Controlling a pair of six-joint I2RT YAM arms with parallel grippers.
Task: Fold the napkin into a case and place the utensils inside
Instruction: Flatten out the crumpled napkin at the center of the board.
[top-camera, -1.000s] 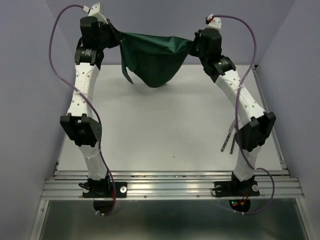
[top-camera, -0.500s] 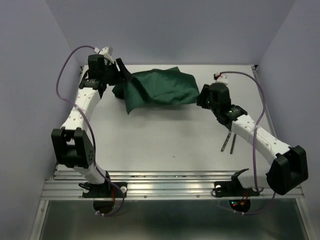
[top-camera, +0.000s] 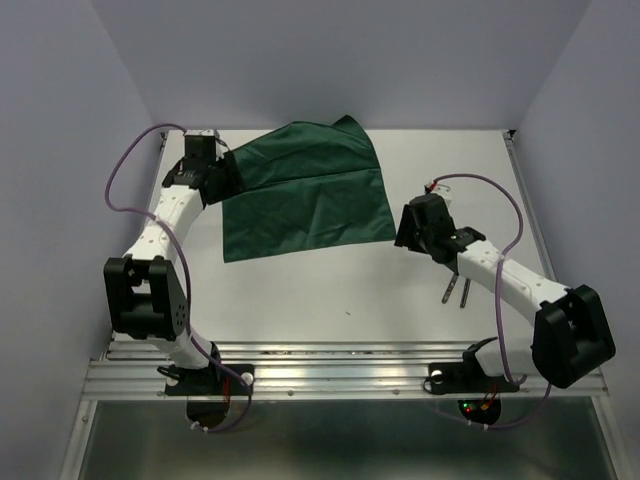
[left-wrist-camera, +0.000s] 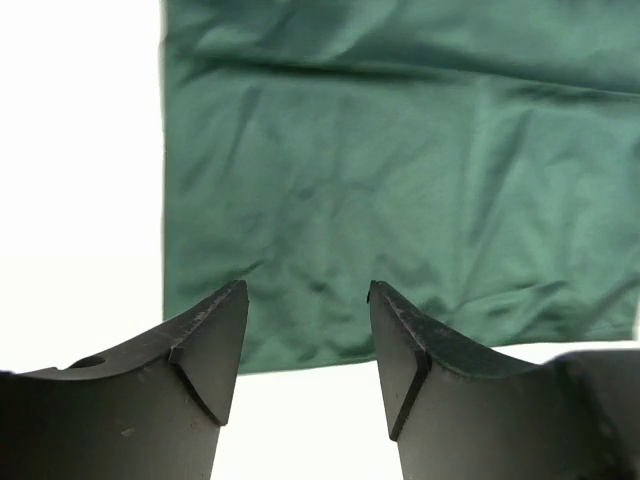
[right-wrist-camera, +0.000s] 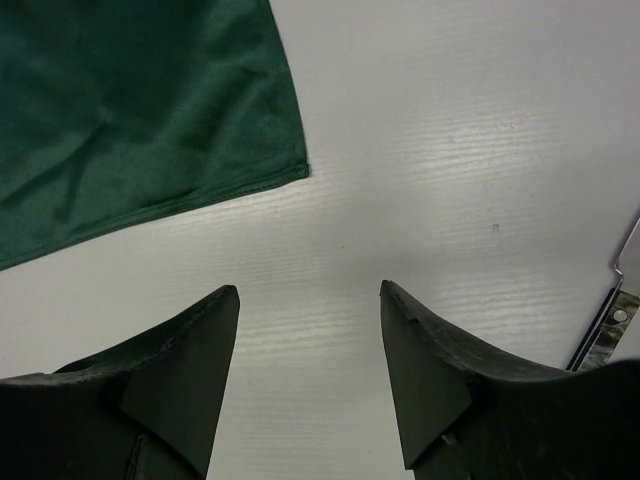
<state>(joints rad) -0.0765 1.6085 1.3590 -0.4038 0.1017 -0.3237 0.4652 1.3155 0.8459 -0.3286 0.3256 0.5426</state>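
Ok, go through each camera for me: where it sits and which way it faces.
Top: fixed above and behind the arm bases, looking down on the table; the left arm, the right arm, the flat napkin and the utensils show.
Left wrist: on the left arm, looking past the open left hand onto the napkin's edge.
Right wrist: on the right arm, looking past the open right hand onto bare table and a napkin corner.
Shared: all three see the napkin.
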